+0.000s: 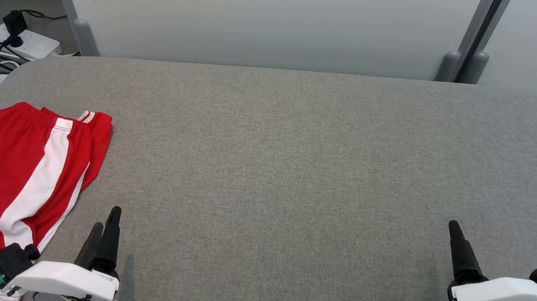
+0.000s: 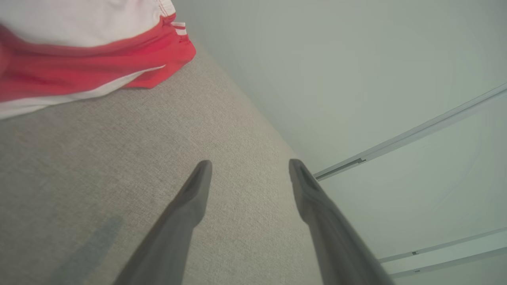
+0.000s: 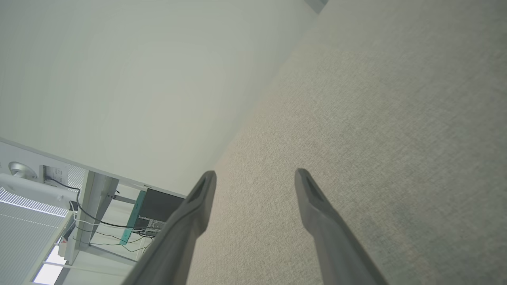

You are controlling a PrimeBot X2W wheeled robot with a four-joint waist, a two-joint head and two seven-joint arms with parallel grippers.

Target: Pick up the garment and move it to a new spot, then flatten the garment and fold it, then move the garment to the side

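Note:
The garment (image 1: pixel 21 179) is a pair of red basketball shorts with white side stripes and the number 23. It lies folded at the table's left edge in the head view, and its red and white cloth (image 2: pixel 87 63) fills the top left of the left wrist view. My left gripper (image 1: pixel 106 225) rests just right of the shorts' lower corner, open and empty, its fingers apart (image 2: pixel 249 166) above bare fabric. My right gripper (image 1: pixel 454 230) sits at the lower right of the table, far from the shorts, open with nothing between its fingers (image 3: pixel 255 176).
A grey fabric-covered table (image 1: pixel 297 163) spans the head view, with pale partition panels (image 1: pixel 262 15) behind it. A white power strip with black cables (image 1: pixel 15 41) lies on the floor past the table's far left corner.

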